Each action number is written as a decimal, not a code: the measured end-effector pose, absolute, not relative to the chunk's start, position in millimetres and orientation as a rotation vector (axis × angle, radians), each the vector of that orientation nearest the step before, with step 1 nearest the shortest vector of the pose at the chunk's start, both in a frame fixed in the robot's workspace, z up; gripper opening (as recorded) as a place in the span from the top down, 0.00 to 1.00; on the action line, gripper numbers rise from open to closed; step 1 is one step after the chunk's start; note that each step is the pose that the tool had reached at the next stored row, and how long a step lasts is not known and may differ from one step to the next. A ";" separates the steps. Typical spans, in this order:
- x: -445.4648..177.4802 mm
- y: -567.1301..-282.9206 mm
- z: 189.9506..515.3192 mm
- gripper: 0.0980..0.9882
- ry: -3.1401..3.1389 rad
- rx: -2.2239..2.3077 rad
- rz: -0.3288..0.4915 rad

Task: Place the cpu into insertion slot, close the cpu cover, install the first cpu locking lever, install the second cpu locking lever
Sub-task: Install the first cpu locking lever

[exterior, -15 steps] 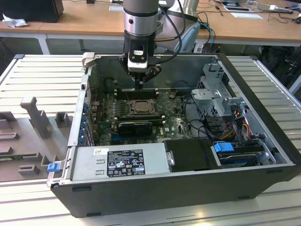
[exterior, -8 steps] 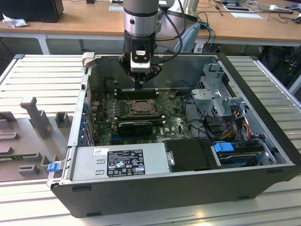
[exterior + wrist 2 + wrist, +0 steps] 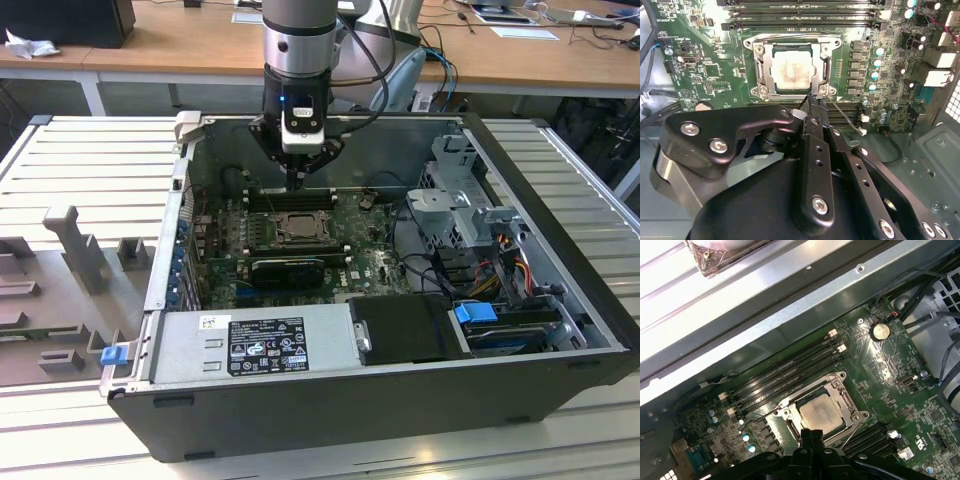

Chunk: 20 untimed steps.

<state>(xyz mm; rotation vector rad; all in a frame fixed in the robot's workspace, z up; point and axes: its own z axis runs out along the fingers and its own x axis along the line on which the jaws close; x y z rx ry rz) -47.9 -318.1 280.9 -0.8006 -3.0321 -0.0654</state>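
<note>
Closest to me in the exterior view is the open computer case [image 3: 400, 400], lying on the ribbed metal bench [image 3: 80, 160]. Along its near wall sits the power supply [image 3: 190, 350], which carries a white and black printed label [image 3: 268, 345]; I leave the print unread. A blue tab [image 3: 113, 354] sticks out at the corner on the exterior view's left.

Further in, past the black graphics card [image 3: 288, 268], the cpu [image 3: 792, 70] lies flat in the insertion slot [image 3: 272, 228] on the green board. The cpu cover [image 3: 826, 67] is down over it, and the pale chip face shows through the window. A thin wire lever [image 3: 845, 116] angles away from one socket corner.

The arm [image 3: 295, 40] drops straight down into the case, with the wrist vertical. I see the claw [image 3: 815, 100] with its fingers pressed together and nothing between them, and its tip is in the air above the board, clear of the socket corner and the lever.

Beyond the socket run the long black memory slots [image 3: 290, 197], then the case's far wall, then a wooden bench [image 3: 200, 45].
</note>
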 end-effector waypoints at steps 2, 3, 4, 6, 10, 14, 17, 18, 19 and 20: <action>-47.9 -318.1 280.8 0.99 -3.037 -0.782 -0.065; -47.9 -318.1 280.8 0.99 -3.038 -0.777 -0.065; -47.9 -318.1 280.9 0.99 -3.041 -0.764 -0.065; -47.9 -318.1 280.9 0.99 -3.046 -0.744 -0.065; -47.9 -318.1 280.8 0.99 -3.054 -0.709 -0.065; -47.9 -318.1 280.8 0.99 -3.067 -0.643 -0.065; -47.9 -318.1 280.9 0.99 -3.076 -0.598 -0.065; -47.9 -318.1 280.8 0.99 -3.082 -0.563 -0.065; -47.9 -318.1 280.8 0.99 -3.088 -0.523 -0.064; -47.9 -318.1 280.8 0.99 -3.095 -0.476 -0.064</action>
